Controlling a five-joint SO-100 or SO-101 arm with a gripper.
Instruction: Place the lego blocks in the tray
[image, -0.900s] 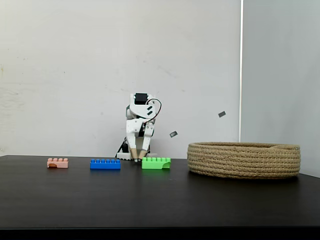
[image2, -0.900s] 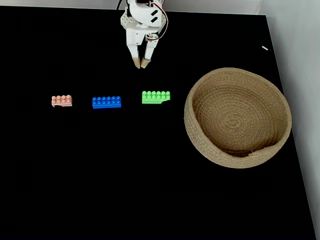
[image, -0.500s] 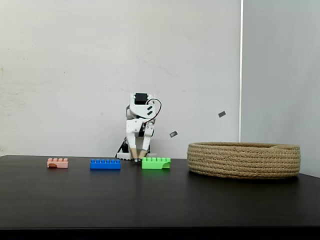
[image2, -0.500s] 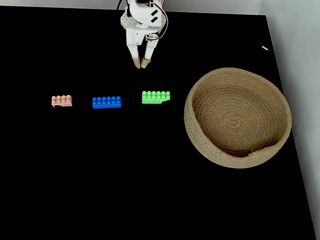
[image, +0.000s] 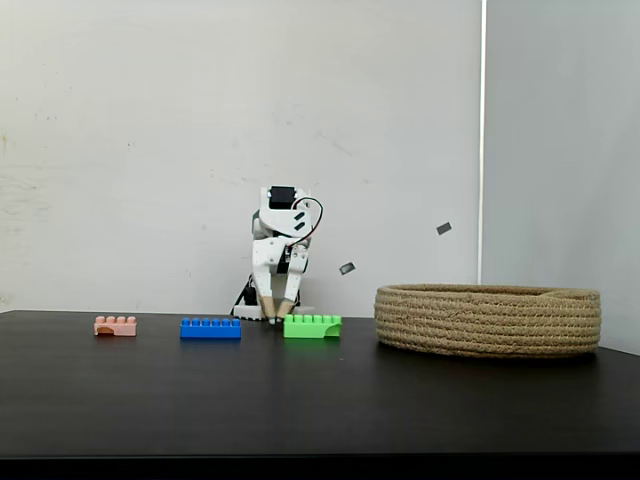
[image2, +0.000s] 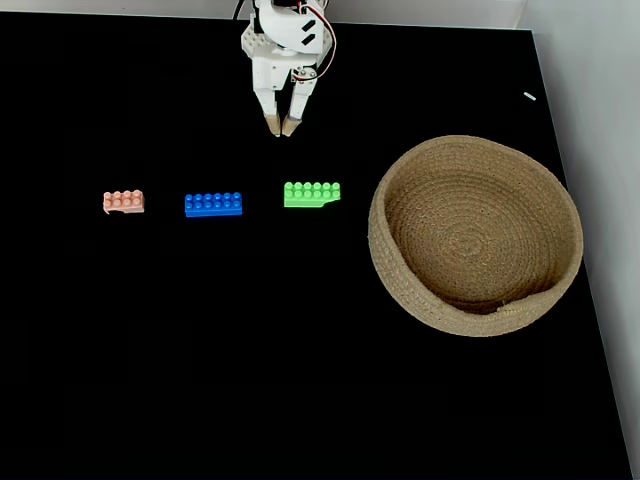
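Three lego blocks lie in a row on the black table: a pale pink one (image2: 123, 201) at the left, a long blue one (image2: 213, 204) in the middle and a green one (image2: 311, 193) nearest the tray. The tray (image2: 475, 234), a round coiled-rope basket, stands to the right of the row and holds nothing; it also shows in a fixed view from the side (image: 488, 318). My gripper (image2: 280, 127) points down at the back of the table, behind the green block and apart from it. Its tan fingertips (image2: 271, 125) are almost together with nothing between them.
The white arm's base (image: 248, 300) sits at the table's far edge by the wall. The table's right edge (image2: 560, 150) runs just beyond the tray. A small grey scrap (image2: 529, 97) lies at the far right.
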